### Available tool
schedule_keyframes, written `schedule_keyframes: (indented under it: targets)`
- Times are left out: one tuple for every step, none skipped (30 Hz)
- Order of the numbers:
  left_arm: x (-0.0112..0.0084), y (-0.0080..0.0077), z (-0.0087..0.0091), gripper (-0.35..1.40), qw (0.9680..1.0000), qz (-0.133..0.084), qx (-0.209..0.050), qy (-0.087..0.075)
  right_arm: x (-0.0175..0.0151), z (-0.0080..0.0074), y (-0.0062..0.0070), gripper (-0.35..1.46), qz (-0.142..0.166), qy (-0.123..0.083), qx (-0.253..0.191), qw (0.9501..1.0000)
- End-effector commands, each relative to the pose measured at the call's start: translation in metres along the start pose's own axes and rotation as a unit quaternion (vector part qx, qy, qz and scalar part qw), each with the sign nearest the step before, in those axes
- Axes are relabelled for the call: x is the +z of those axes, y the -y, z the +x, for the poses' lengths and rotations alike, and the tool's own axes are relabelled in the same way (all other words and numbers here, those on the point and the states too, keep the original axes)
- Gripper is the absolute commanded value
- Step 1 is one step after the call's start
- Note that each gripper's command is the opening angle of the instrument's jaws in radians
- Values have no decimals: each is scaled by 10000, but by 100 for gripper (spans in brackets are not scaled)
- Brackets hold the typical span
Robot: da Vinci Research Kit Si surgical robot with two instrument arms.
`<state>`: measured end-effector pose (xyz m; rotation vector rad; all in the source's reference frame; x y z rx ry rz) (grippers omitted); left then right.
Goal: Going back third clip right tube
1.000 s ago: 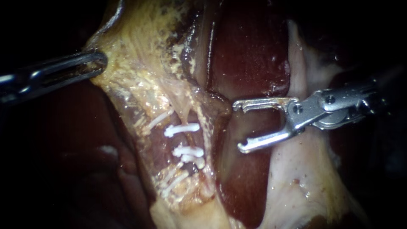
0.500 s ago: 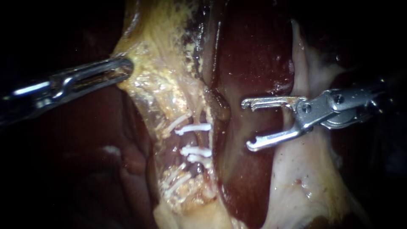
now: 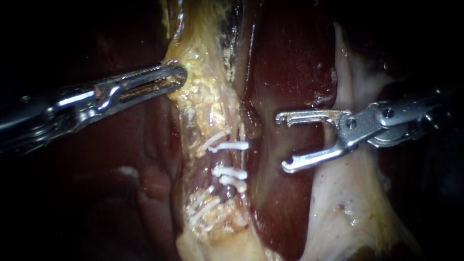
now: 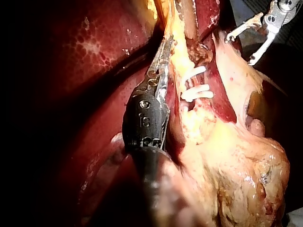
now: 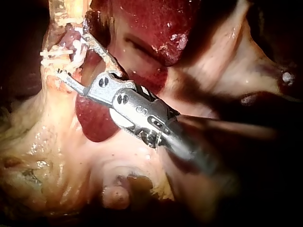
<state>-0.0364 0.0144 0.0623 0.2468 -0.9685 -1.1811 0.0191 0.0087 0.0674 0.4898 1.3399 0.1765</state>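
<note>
Several white clips (image 3: 229, 145) lie across a narrow band of yellowish fatty tissue (image 3: 208, 101) that runs down the middle of the endoscope view. My left instrument (image 3: 175, 77) comes in from the left, its jaws shut on the band's left edge above the clips. My right instrument (image 3: 281, 143) stands to the right of the clips over dark red liver, its forked jaws wide open and empty, clear of the band. The left wrist view shows my left instrument (image 4: 165, 45) lying along the yellow tissue beside the clips (image 4: 196, 92). In the right wrist view my right instrument (image 5: 73, 53) gapes just short of the clips (image 5: 54, 53).
Dark red liver (image 3: 290, 63) fills the upper middle. A pale flap of tissue (image 3: 343, 203) lies under my right instrument's shaft. A further pair of clips (image 3: 200, 209) sits lower on the band. My right instrument (image 4: 239, 49) shows far ahead in the left wrist view.
My left instrument has moved right with the tissue edge it holds, so the yellow band is now narrower. My right instrument drew back slightly to the right, jaws still open.
</note>
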Motion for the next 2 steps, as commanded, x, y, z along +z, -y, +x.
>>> schedule_keyframes:
  targets:
    - [0, 0, 0, -35, 10000, 7, 2, -1, 0, 0, 0, 60, -1, 1, -1, 10000]
    - [-1, 0, 0, -35, 10000, 7, 2, -1, 0, 0, 0, 60, 0, 1, -1, 10000]
